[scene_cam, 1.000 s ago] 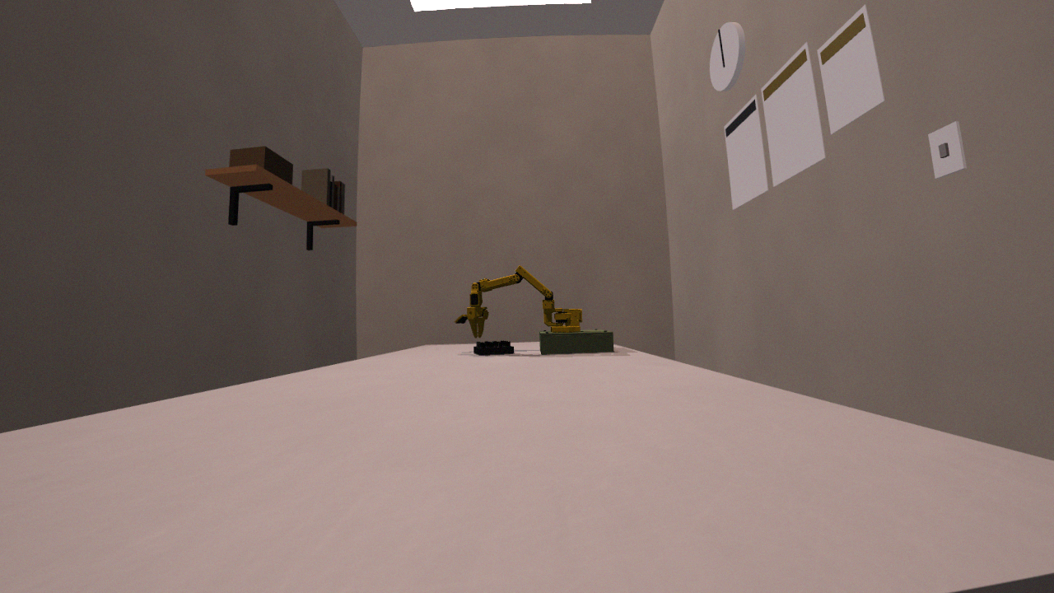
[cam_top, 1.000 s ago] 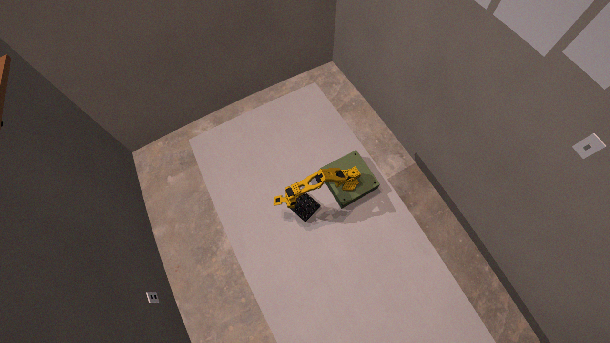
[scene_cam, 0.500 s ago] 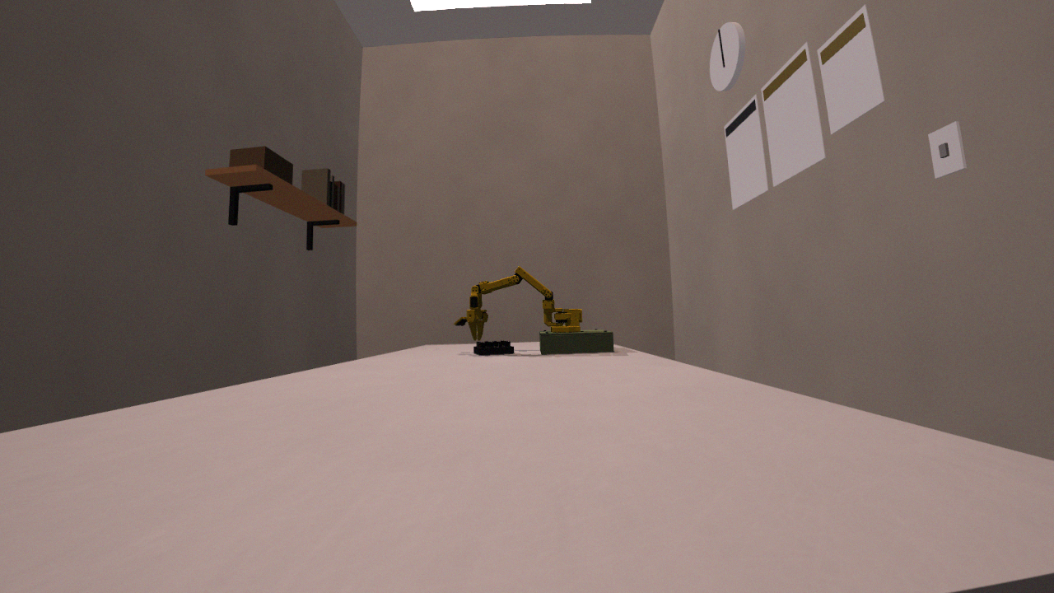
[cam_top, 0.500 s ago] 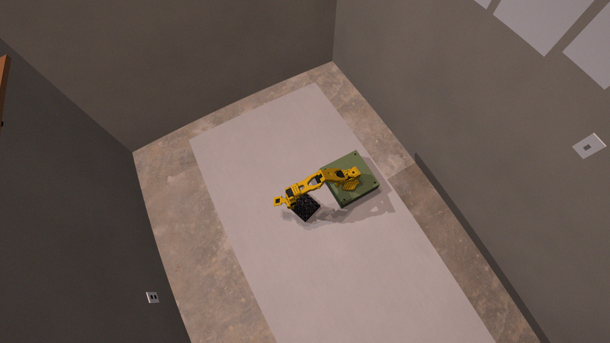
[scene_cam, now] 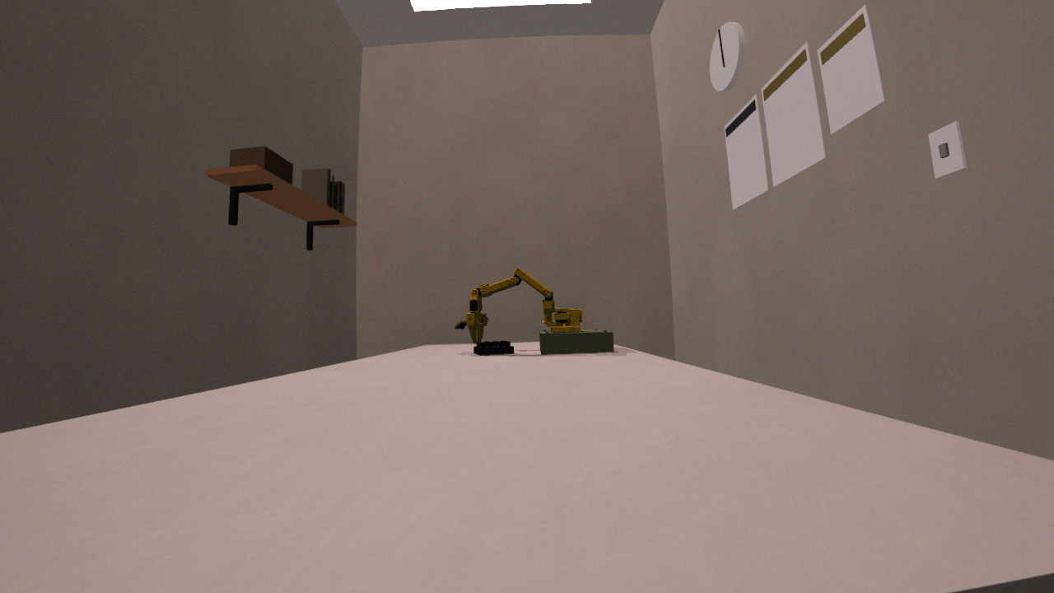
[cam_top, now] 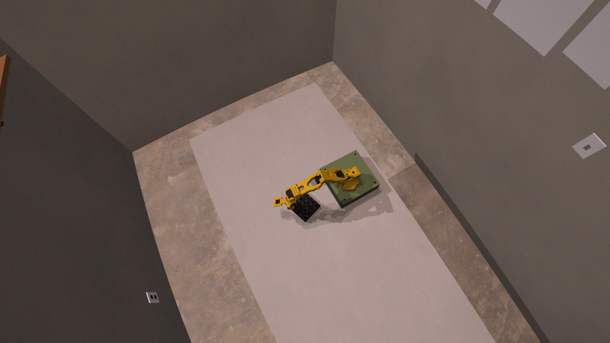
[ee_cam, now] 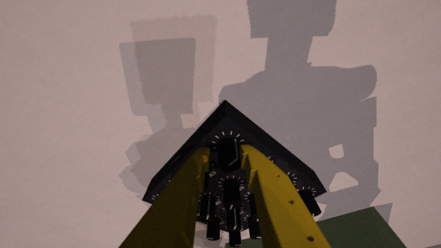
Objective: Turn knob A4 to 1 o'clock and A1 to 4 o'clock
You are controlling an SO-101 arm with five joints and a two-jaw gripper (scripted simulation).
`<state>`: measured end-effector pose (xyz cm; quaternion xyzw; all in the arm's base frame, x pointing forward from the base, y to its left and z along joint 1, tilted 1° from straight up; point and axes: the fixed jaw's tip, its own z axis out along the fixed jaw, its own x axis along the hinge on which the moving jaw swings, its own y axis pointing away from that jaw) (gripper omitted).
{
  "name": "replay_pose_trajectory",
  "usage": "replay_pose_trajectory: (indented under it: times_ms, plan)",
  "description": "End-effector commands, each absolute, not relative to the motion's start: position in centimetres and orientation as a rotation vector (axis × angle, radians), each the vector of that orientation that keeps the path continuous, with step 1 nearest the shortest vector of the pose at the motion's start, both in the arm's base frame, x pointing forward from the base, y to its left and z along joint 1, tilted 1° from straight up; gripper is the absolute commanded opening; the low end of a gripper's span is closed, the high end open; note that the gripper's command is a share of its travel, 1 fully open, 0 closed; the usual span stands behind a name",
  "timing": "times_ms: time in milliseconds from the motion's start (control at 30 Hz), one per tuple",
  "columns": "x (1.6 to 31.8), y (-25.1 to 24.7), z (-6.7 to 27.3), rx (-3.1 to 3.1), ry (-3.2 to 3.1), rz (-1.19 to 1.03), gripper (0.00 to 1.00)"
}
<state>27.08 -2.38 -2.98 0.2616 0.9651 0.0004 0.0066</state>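
From the top view, the gripper (cam_top: 290, 204) (scene_cam: 477, 338) (ee_cam: 225, 150) reaches over one corner of the box (cam_top: 308, 210) (scene_cam: 493, 349) (ee_cam: 225, 115). The exterior view shows its tips just above that corner. In the wrist view the slightly parted jaws hold nothing; apparently A4 (ee_cam: 227, 153) lies straight ahead, centred beyond the gap, long axis pointing away between them, nearby lettering illegible.

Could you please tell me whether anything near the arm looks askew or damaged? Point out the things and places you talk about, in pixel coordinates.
Nothing stands out. The knob box (cam_top: 311, 212) (scene_cam: 493, 350) (ee_cam: 275, 142) sits at an angle to the green base (cam_top: 337, 162) (scene_cam: 575, 343) (ee_cam: 362, 224), but flat on the table, with no visible damage. The gripper (scene_cam: 477, 341) (ee_cam: 224, 149) hides some knobs.
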Motion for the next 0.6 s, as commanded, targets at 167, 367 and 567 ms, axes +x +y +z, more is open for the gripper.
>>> replay_pose_trajectory:
  times_ms: [167,367,567]
  plan:
    - [26.44,-2.44,-3.83,0.840,3.041,-0.003,0.10]
    - [26.19,-2.40,-4.17,0.840,3.041,-0.003,0.10]
    - [26.13,-2.38,-4.24,0.840,3.041,-0.003,0.10]
